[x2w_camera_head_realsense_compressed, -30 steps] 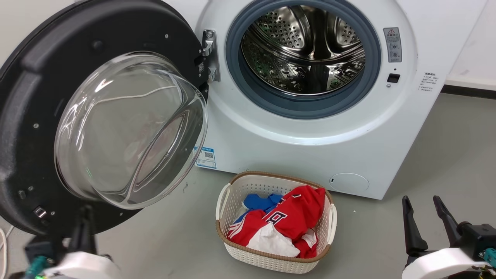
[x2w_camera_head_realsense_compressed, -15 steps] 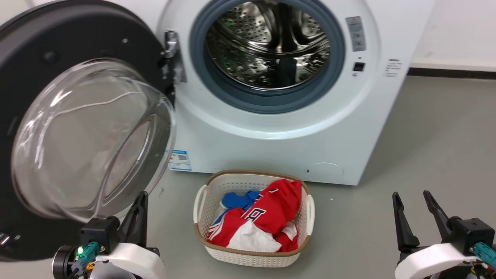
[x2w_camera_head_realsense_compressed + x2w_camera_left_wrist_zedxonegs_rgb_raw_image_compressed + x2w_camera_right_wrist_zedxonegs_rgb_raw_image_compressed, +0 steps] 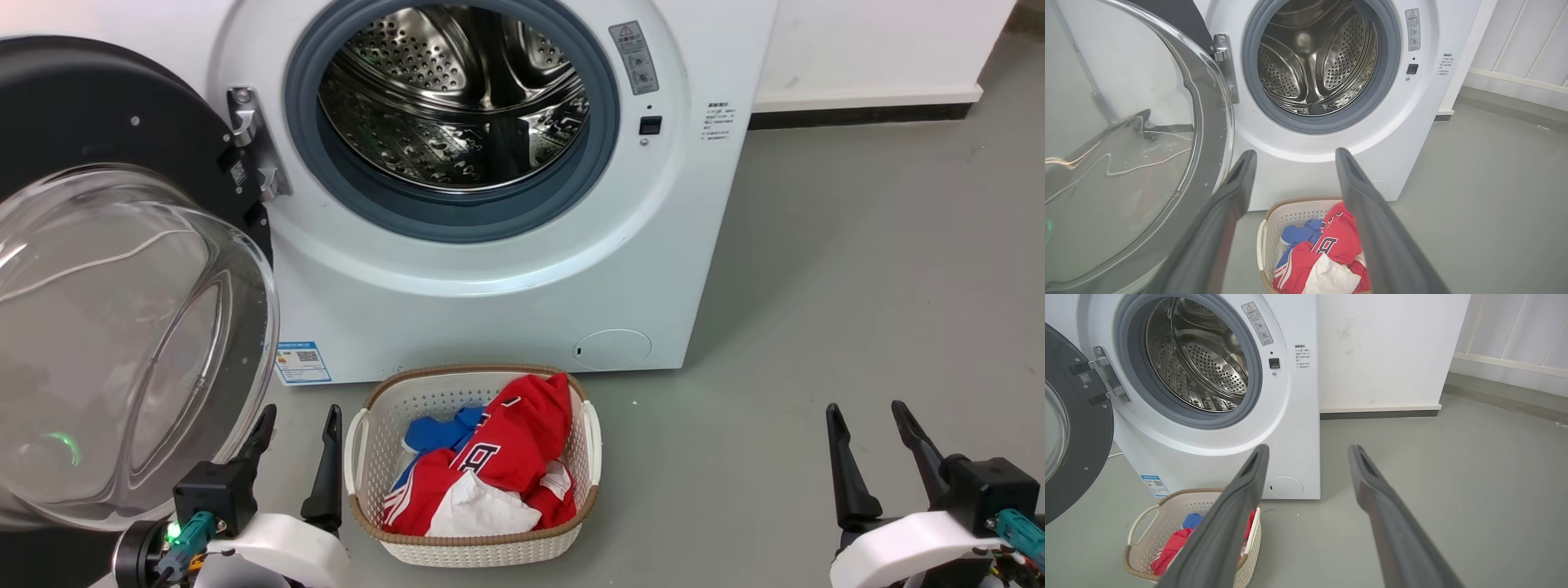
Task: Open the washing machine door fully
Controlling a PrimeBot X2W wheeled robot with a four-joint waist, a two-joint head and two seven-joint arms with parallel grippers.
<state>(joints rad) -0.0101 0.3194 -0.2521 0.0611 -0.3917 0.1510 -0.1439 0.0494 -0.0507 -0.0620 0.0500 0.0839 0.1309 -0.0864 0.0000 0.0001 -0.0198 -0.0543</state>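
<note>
While the washing machine door (image 3: 122, 327) hangs wide open at the far left of the head view, its clear glass bowl bulges out toward the robot. A shiny black ring goes around the bowl. A metal hinge (image 3: 249, 139) on the right side of the door joins it to the white washing machine (image 3: 490, 302).

Just under the bowl's lower right edge is the left gripper (image 3: 300, 416). Its two dark fingers are spread apart and point up, with nothing between them. I cannot tell if the nearer finger touches the glass. In the left wrist view, the fingers (image 3: 1237, 179) stand wide apart, with the glass bowl (image 3: 1126, 143) close on their left.

Next comes the round hole in the machine. It has a grey rubber ring around it, and the steel drum (image 3: 453, 98) inside is full of little holes.

On the grey floor (image 3: 857, 245), right in front of the machine, sits a white basket (image 3: 353, 449) with a brown rim. Inside it are red, blue and white clothes (image 3: 506, 449) in a heap. The basket is just to the right of the left gripper.

Far over at the lower right, well away from the machine, is the right gripper (image 3: 865, 412). Its fingers are spread apart too, and they hold nothing. In the right wrist view, those fingers (image 3: 1249, 473) point at the floor beside the machine.
</note>
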